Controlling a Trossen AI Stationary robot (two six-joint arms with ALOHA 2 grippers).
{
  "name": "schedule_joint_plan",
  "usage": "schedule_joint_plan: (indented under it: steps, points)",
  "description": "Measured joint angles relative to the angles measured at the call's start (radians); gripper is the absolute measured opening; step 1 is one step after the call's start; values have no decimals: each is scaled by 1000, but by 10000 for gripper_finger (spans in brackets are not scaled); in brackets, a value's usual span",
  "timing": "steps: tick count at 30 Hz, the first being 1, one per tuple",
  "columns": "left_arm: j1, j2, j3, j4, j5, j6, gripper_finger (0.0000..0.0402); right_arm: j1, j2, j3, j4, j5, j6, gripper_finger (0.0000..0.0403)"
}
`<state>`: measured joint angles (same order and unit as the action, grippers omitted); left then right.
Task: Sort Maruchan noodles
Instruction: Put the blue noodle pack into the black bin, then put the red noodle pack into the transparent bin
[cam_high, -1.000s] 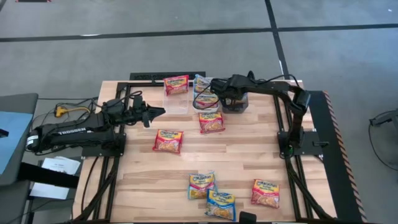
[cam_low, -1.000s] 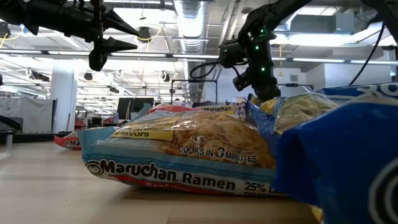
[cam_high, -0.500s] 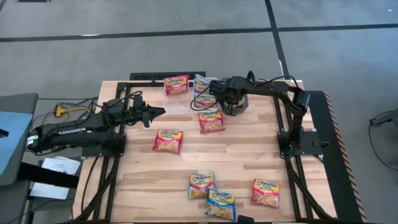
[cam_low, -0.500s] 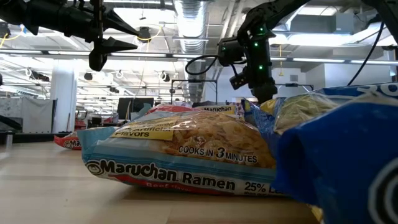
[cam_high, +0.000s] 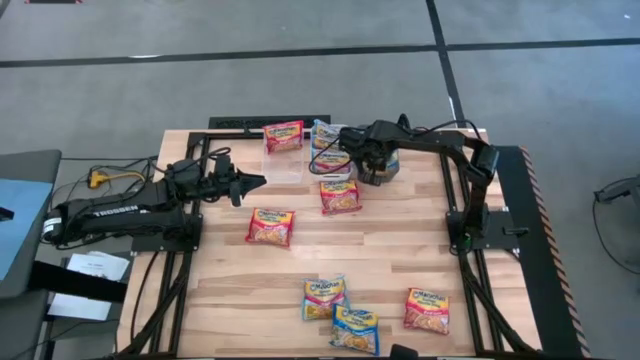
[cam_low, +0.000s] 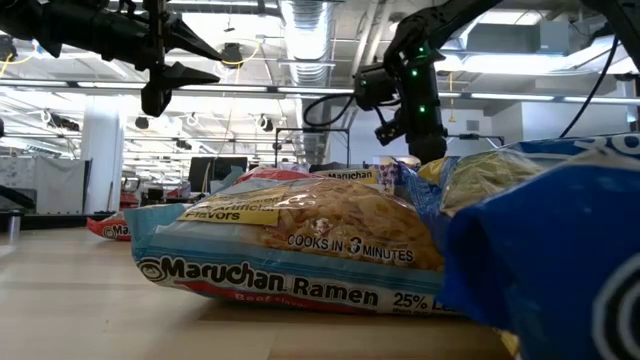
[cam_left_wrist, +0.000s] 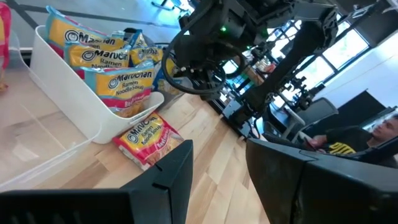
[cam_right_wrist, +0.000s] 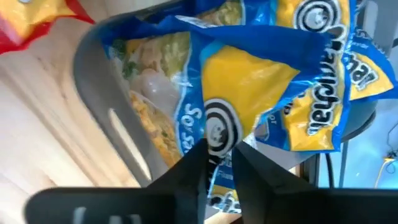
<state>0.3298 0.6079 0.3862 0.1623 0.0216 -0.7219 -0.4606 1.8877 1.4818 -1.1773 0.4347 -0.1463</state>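
Observation:
Maruchan noodles packets lie scattered on the wooden table: red ones (cam_high: 270, 227) (cam_high: 341, 196) in the middle, and three near the front edge (cam_high: 324, 298) (cam_high: 355, 328) (cam_high: 427, 310). Several more stand in the white bin (cam_left_wrist: 93, 112). Blue-banded packets (cam_right_wrist: 249, 99) fill the dark-grey bin (cam_right_wrist: 106, 118). My right gripper (cam_right_wrist: 219, 165) points steeply down into that bin, its fingers a little apart on either side of a blue packet's edge. My left gripper (cam_high: 250, 182) hovers level and open at the table's left, holding nothing. My right gripper has the upper edge of a blue packet (cam_right_wrist: 217, 134) between its two fingers from above, with a gap showing between them. I cannot tell whether the fingers touch it. The packet rests among the others in the dark-grey bin.
A clear bin (cam_high: 284, 162) stands left of the white bin (cam_high: 330, 158), with a red packet (cam_high: 283, 136) at its far end. The table's middle and right have free wood. A person (cam_left_wrist: 379, 134) sits beyond the table's right side.
My right gripper has stayed above the dark-grey bin and turned a little at the wrist. The packets on the table have not moved.

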Motion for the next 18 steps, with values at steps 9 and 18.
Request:
schedule_joint_plan:
  steps: [9, 18]
  points:
    - [0, 0, 0, 10, 72, -41, 135, 4, -5, 67, -98, 4, 11, 148]
    - [0, 0, 12, 33, 91, -81, 135, 7, -5, 264, -262, 8, 157, 150]
